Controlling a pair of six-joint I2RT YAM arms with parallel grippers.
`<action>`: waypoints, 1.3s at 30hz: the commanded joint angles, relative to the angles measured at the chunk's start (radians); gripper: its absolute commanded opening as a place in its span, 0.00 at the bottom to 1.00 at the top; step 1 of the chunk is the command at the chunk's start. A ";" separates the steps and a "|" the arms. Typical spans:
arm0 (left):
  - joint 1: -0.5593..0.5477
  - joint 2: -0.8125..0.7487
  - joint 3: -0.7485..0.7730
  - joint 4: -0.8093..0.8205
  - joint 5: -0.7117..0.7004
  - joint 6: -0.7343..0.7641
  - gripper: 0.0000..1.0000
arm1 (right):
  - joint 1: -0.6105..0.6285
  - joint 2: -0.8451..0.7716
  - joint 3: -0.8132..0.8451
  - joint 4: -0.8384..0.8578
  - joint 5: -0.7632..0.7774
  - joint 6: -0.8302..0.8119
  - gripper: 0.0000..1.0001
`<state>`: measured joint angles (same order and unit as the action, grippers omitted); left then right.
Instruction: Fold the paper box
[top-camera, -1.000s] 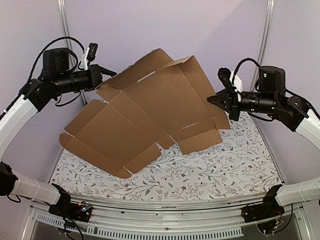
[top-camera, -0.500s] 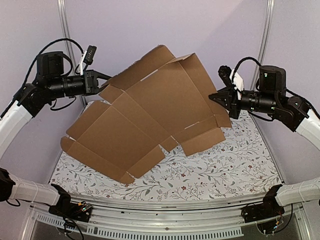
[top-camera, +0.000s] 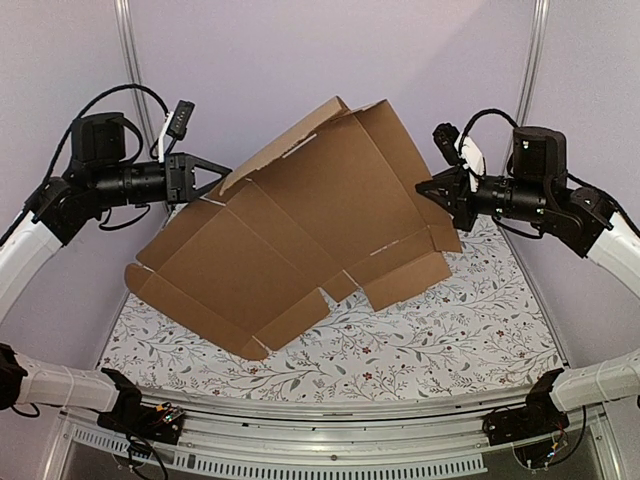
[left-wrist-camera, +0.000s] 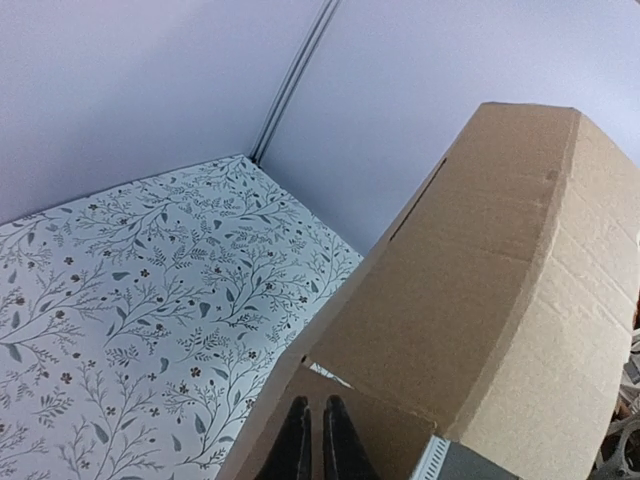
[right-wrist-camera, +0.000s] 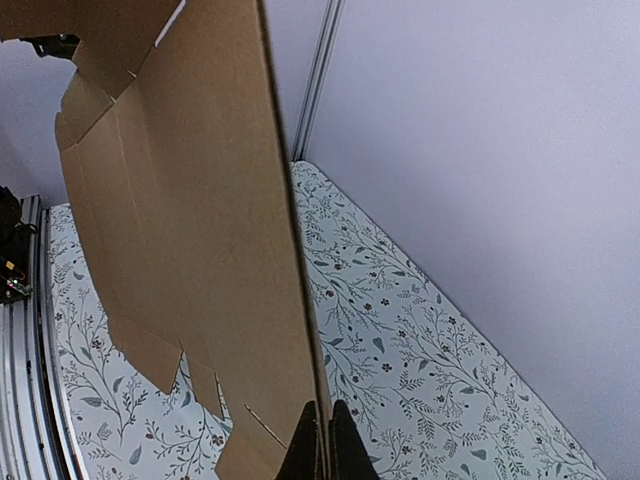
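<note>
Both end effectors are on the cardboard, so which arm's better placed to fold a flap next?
Probably left: the left end effector presses against a side flap of the paper box by a crease; the right end effector only clamps the opposite edge.

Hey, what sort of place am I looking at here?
Probably a robot lab test cell: plain lavender panel walls, a floral-covered table, and the right gripper holding up the paper box, with the left gripper pressing against it.

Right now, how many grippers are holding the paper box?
1. The left gripper only presses against a flap at the upper left of the paper box. The right gripper pinches its right edge, with the cardboard between the fingers.
</note>
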<state>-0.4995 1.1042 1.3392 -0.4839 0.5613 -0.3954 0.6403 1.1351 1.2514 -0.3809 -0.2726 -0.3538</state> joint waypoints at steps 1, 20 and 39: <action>-0.030 -0.009 -0.014 0.017 0.031 0.034 0.06 | -0.002 0.014 0.062 0.045 0.012 0.095 0.00; -0.085 0.030 -0.003 -0.011 -0.026 0.078 0.05 | -0.004 0.048 0.173 0.005 -0.012 0.199 0.00; -0.155 0.118 0.016 -0.011 -0.105 0.117 0.04 | -0.003 0.056 0.247 -0.014 -0.073 0.283 0.00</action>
<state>-0.6235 1.1866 1.3468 -0.4793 0.4747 -0.2981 0.6258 1.1934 1.4521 -0.4660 -0.2573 -0.1448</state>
